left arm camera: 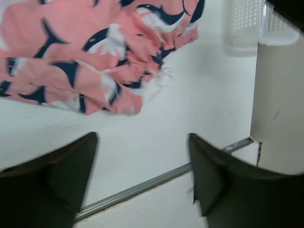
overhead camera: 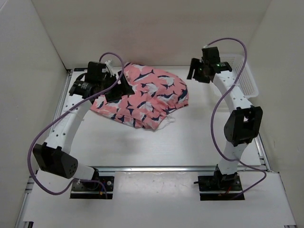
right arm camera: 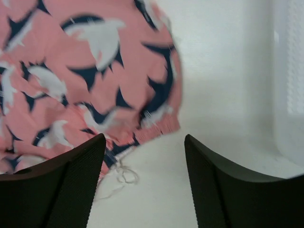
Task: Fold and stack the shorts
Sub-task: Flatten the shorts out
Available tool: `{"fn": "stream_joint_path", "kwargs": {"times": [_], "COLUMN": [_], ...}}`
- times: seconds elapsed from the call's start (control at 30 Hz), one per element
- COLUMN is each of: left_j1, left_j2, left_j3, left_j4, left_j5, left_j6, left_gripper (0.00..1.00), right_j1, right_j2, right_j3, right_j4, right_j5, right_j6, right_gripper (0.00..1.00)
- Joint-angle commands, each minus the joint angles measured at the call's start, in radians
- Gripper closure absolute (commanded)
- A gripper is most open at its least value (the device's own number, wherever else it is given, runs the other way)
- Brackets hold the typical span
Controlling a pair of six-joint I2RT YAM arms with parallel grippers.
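The coral-pink shorts (overhead camera: 151, 95) with navy-and-white shapes lie rumpled and partly folded at the middle back of the table. My left gripper (overhead camera: 117, 89) hovers over their left edge. In the left wrist view the shorts (left arm camera: 71, 52) fill the upper left, and the left gripper (left arm camera: 142, 142) is open over bare table with nothing between its fingers (left arm camera: 66, 171). My right gripper (overhead camera: 194, 72) hangs just right of the shorts. In the right wrist view the right gripper (right arm camera: 145, 140) is open and empty, with the shorts (right arm camera: 80, 71) and their white drawstring (right arm camera: 121, 173) beyond the left finger.
A white mesh basket (overhead camera: 244, 78) stands at the back right against the wall, also in the left wrist view as the basket (left arm camera: 244, 23). A metal rail (left arm camera: 142, 187) crosses the table near the arm bases. White walls enclose the table on three sides.
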Motion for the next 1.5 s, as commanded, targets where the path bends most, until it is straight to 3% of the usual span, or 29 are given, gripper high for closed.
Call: {"fn": "stream_joint_path", "kwargs": {"times": [0.0,0.07,0.1,0.13,0.17,0.2,0.3,0.33,0.37,0.43,0.47,0.5,0.53,0.6,0.63,0.93,1.07,1.2,1.3,1.33,1.47], "left_j1": [0.022,0.058,0.094,0.113,0.134,0.18,0.249,0.297,0.323,0.38,0.39,0.4,0.412,0.424,0.424,0.51,0.51,0.51,0.51,0.51,0.51], "left_j2": [-0.094,-0.094,-0.077,-0.065,-0.049,-0.032,0.05,0.107,0.139,0.226,0.251,0.27,0.285,0.325,0.339,0.523,0.567,0.617,0.641,0.653,0.663], "left_j3": [0.065,0.065,0.053,0.043,0.042,0.029,-0.005,-0.023,-0.037,-0.074,-0.074,-0.088,-0.088,-0.099,-0.099,-0.037,-0.027,-0.008,0.027,0.027,0.058], "left_j4": [0.0,0.0,0.0,0.0,-0.011,-0.011,-0.011,-0.011,0.001,0.021,0.03,0.043,0.043,0.055,0.055,0.066,0.075,0.075,0.075,0.075,0.075], "left_j5": [-0.075,-0.084,-0.1,-0.121,-0.132,-0.132,-0.132,-0.09,-0.048,0.024,0.024,0.024,0.024,-0.015,-0.015,-0.069,-0.089,-0.1,-0.1,-0.085,-0.075], "left_j6": [0.027,0.038,0.047,0.048,0.048,0.048,0.028,0.014,0.014,0.0,-0.009,-0.009,-0.018,-0.018,-0.018,-0.029,-0.029,-0.029,-0.038,-0.038,-0.038], "left_gripper": [0.21,0.46,0.72,0.83,0.9,0.9,0.9,0.85,0.69,0.46,0.34,0.14,0.1,0.0,0.0,0.0,0.0,0.1,0.3,0.45,0.89], "right_j1": [-0.012,-0.012,-0.012,0.019,0.039,0.062,0.172,0.236,0.269,0.348,0.369,0.393,0.393,0.393,0.393,0.263,0.237,0.226,0.217,0.208,0.208], "right_j2": [-0.146,-0.203,-0.254,-0.277,-0.297,-0.329,-0.363,-0.363,-0.363,-0.339,-0.329,-0.32,-0.32,-0.306,-0.297,-0.243,-0.234,-0.214,-0.182,-0.159,-0.096], "right_j3": [-0.101,-0.232,-0.28,-0.328,-0.375,-0.459,-0.559,-0.598,-0.609,-0.619,-0.62,-0.63,-0.63,-0.682,-0.701,-0.92,-0.952,-0.989,-0.998,-0.998,-0.966], "right_j4": [-0.004,0.033,0.048,0.064,0.073,0.093,0.13,0.13,0.142,0.142,0.142,0.151,0.151,0.205,0.225,0.54,0.585,0.662,0.7,0.722,0.722], "right_j5": [0.044,0.026,-0.004,-0.034,-0.057,-0.081,-0.138,-0.149,-0.149,-0.149,-0.149,-0.158,-0.17,-0.232,-0.248,-0.455,-0.479,-0.514,-0.525,-0.537,-0.548], "right_j6": [0.017,0.041,0.051,0.051,0.066,0.087,0.133,0.143,0.152,0.193,0.207,0.225,0.268,0.325,0.383,0.731,0.796,0.873,0.907,0.92,0.94], "right_gripper": [0.29,0.45,0.68,0.78,0.88,0.99,1.0,0.89,0.79,0.52,0.46,0.37,0.25,0.22,0.2,0.2,0.2,0.2,0.2,0.2,0.2]}}
